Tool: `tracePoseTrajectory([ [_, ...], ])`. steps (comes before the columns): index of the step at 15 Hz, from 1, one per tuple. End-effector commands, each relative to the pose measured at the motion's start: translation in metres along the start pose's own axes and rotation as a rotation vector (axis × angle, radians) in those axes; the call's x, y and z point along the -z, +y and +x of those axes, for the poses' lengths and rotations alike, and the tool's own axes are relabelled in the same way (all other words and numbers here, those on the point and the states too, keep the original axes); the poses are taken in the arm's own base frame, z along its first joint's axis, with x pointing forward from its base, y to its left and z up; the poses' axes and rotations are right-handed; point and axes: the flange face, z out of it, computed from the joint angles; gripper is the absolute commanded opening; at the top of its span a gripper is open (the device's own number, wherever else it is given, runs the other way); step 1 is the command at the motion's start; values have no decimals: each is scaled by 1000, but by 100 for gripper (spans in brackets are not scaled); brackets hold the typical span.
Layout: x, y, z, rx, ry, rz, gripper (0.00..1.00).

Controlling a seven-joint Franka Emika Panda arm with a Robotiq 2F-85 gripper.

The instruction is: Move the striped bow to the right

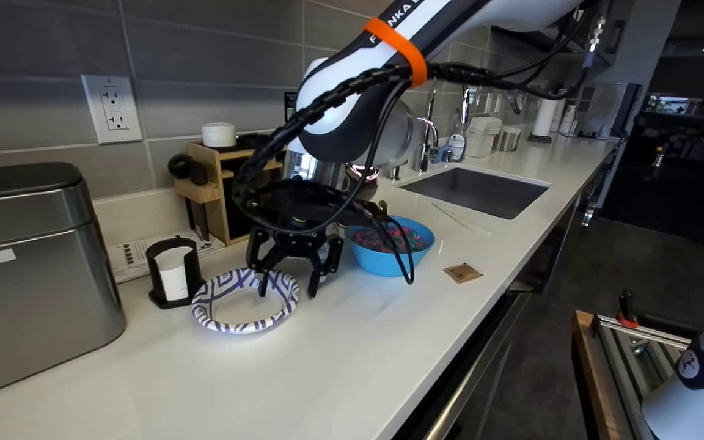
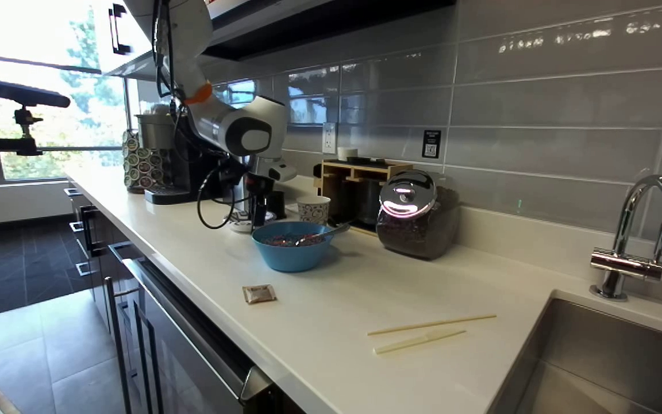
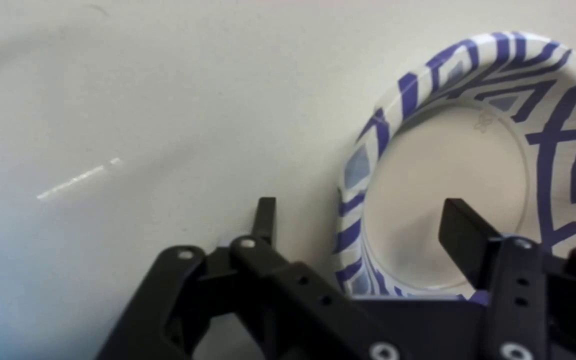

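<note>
In an exterior view the striped bowl (image 1: 242, 310) sat upright on the desk (image 1: 340, 360), and what a position for the fingers (image 1: 314, 286): pointing down, well apart, one above the bowl's inside, its partner outside the rim! A black holder (image 1: 194, 269) with something white in it stood just beside the bowl. Over toward the sink (image 1: 480, 192), the blue bowl (image 1: 388, 264) carried pink and dark bits, a brown packet (image 1: 463, 272) lying near it.

In an exterior view, the blue bowl was up front, a spoon (image 2: 335, 231) leaning in it, the striped bowl (image 2: 241, 226) partly hidden behind. The fingers' gap? Impossible to judge from there. A patterned paper cup (image 2: 313, 209) stood behind the blue bowl, and two pale sticks (image 2: 432, 325) lay near the sink.

Wrist view, right in close: the striped bowl's rim ran through the gap between the parted fingers, one over its pale floor, one over bare desk.
</note>
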Motion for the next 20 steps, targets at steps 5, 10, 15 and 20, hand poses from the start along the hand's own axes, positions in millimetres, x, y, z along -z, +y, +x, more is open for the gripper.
tracePoseTrajectory([
  [5,-13,-9,2,-7,18,20,55],
  [10,-9,-17,-1,16,28,39,37],
  [15,-9,-22,-4,27,42,51,26],
  [20,-5,-25,-7,41,42,63,2],
])
